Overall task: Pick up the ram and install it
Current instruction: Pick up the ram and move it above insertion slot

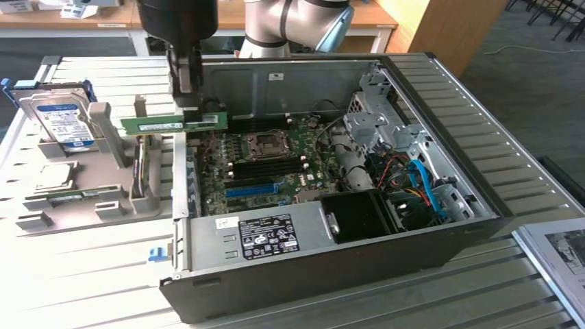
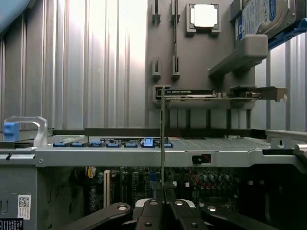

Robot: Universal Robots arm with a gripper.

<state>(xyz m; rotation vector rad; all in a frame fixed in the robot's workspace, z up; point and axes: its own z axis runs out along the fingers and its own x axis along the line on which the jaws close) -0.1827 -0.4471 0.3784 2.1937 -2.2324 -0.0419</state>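
Observation:
The ram (image 1: 164, 124) is a narrow green stick held level in the air, just over the left wall of the open computer case (image 1: 475, 205), on the exterior view's left. My gripper (image 1: 189, 110) comes down from above and is shut on the ram near its middle. In the wrist view the ram (image 2: 162, 139) shows edge-on as a thin upright line rising from between the closed fingers (image 2: 149, 211). The motherboard (image 1: 265, 164) lies below and to the exterior view's right of the ram.
A grey parts holder (image 1: 82, 205) left of the case carries a silver hard drive (image 1: 59, 123), a square processor (image 1: 57, 177) and an upright card (image 1: 142, 171). The power supply (image 1: 265, 236), cables and drive cage (image 1: 379, 116) crowd the case. Everything sits on a slatted metal table (image 1: 82, 274).

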